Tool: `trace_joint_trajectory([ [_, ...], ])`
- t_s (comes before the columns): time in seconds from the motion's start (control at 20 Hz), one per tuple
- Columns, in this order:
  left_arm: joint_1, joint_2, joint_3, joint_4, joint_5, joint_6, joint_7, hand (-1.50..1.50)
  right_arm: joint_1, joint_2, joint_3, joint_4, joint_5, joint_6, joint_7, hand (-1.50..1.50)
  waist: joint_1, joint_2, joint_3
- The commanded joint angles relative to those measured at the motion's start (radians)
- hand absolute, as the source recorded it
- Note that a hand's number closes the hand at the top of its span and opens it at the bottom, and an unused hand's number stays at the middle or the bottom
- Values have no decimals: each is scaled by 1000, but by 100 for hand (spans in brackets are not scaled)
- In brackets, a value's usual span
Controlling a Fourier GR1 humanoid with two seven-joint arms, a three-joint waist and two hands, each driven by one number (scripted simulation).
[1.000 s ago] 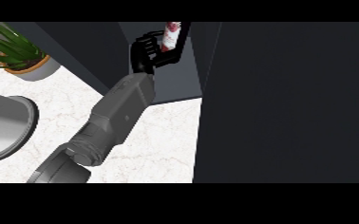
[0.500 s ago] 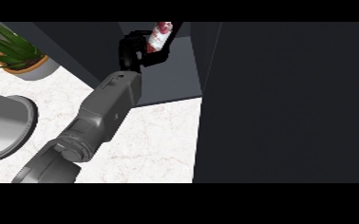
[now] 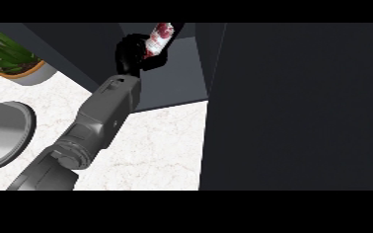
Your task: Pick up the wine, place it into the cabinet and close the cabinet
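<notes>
The wine bottle (image 3: 162,34), dark with a red and white label, shows near the top of the head view, tilted with its upper part leaning right. My left hand (image 3: 131,55) is curled round its lower part and holds it inside the open dark cabinet (image 3: 178,81). The grey forearm (image 3: 102,113) runs up from the lower left corner. The bottle's base is hidden behind the hand. The cabinet's door (image 3: 291,108) fills the right side as a broad dark panel. My right hand shows nowhere.
A potted green plant (image 3: 18,61) stands at the far left on the white marble counter (image 3: 160,148). Below it a grey round dish (image 3: 11,133) is cut off by the left edge. The dark cabinet side wall (image 3: 73,54) slants behind the arm.
The hand and bottle have shifted slightly left within the cabinet opening, and the forearm has swung left with them. The fingers now sit closer round the bottle.
</notes>
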Motion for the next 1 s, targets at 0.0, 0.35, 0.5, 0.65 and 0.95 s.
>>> trace_joint_trajectory([
  [0.0, 19, 58, -25, 9, -27, 10, 30, 150, 6, 3, 1, -29, -17, 4, -2, -150, -3, 7, -1],
  [0.35, 41, 48, -33, 8, -38, -44, 43, -150, 8, 4, 1, -34, -23, 6, -2, -150, -4, 5, -3],
  [0.5, 65, 56, -23, 8, -27, -69, 32, -150, 7, 0, 0, -16, -22, 11, 1, -150, 10, 6, -4],
  [0.65, 42, 48, -20, 8, -25, -69, 54, -150, -13, 4, 2, -10, -9, 0, 0, -150, 12, 4, -4],
  [0.95, 35, 77, -34, 8, -41, -95, 20, -150, -2, 10, 25, -25, -8, -1, 10, -150, 18, -1, -4],
])
